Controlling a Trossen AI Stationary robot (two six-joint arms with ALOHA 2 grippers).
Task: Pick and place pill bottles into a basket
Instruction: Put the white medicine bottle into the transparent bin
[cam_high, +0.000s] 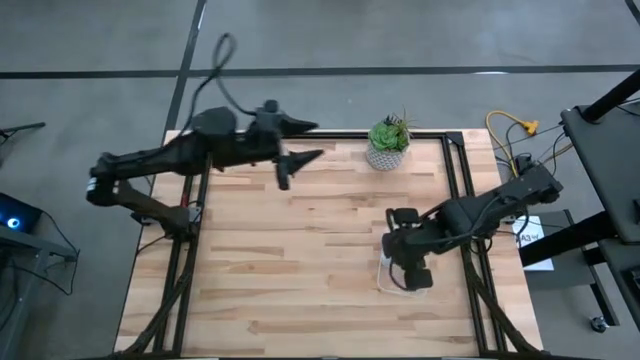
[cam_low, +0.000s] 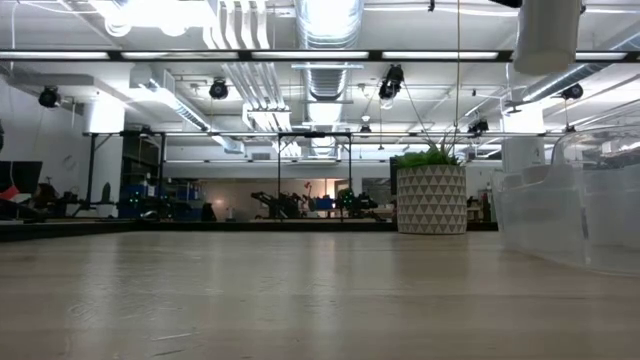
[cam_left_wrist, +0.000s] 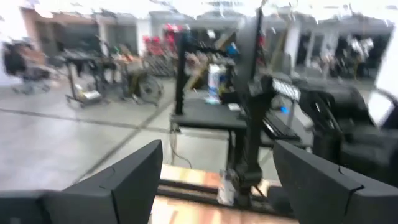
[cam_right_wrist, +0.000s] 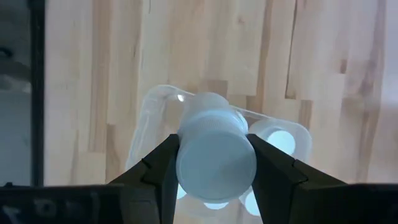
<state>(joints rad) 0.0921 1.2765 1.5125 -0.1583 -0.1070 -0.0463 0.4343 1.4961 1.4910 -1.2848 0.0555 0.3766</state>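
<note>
My right gripper hangs over the clear basket at the table's right and is shut on a white pill bottle. That bottle also shows at the top of the low view, above the basket. More white bottles stand inside the basket on its floor. My left gripper is raised near the table's far left, pointing level toward the right. It is open, with nothing between its fingers. My right gripper pinches the pill bottle's round side between its two fingers, which come from above and point steeply down. One round end of the bottle faces the wrist. The bottle is lifted clear, roughly upright, above the basket's open top.
A pale patterned pot with a green plant stands at the table's far edge, right of the middle. Black frame rails run along the table's sides. Bare wooden tabletop spreads across the middle and left.
</note>
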